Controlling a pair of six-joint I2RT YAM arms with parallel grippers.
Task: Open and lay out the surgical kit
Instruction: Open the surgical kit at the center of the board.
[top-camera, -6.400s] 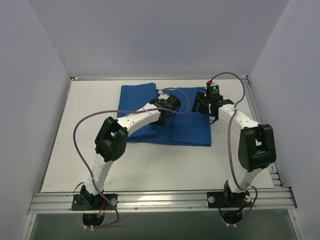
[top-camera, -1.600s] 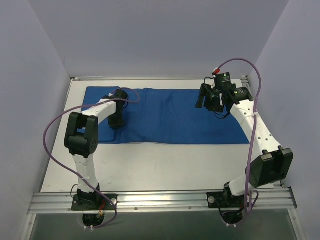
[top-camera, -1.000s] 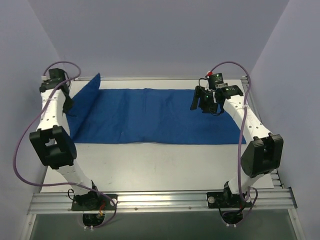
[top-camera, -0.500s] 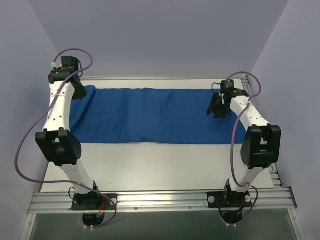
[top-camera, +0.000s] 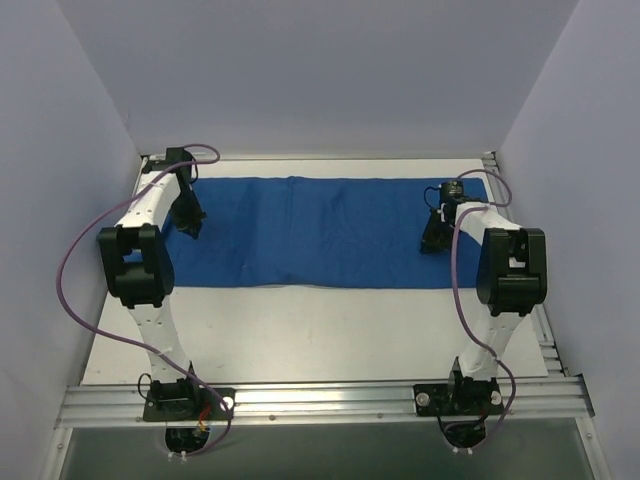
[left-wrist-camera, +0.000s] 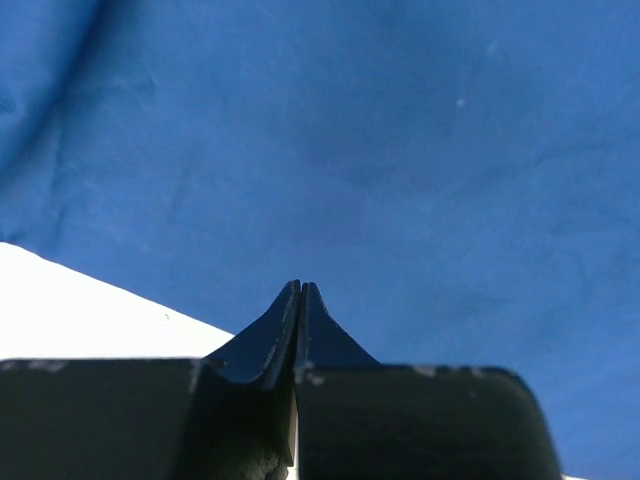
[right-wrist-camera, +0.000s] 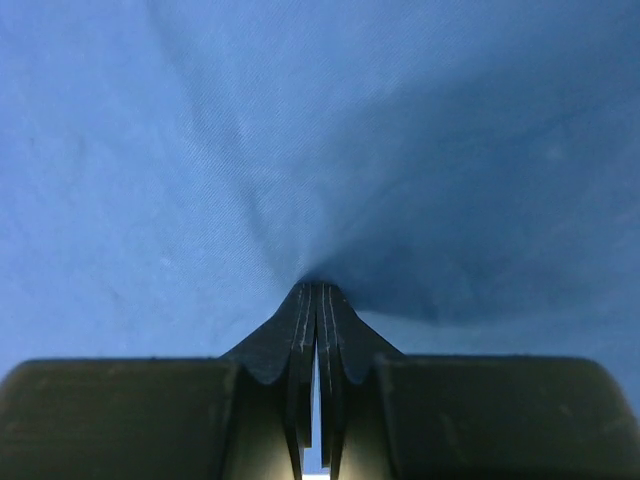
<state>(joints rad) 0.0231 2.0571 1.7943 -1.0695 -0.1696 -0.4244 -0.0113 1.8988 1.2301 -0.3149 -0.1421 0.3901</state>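
Blue cloth wrap (top-camera: 320, 232) lies spread flat, right fingers (right-wrist-camera: 297, 345) pinching its fabric

One fixed view high and behind, both wrist views downward, very close on the shared blue cloth (top-camera: 320, 230)

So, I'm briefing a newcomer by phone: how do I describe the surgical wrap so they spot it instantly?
On the white table, look at the far half: a long royal-blue cloth lies spread from side to side. It is the only coloured sheet, with the left gripper and right gripper at its ends.
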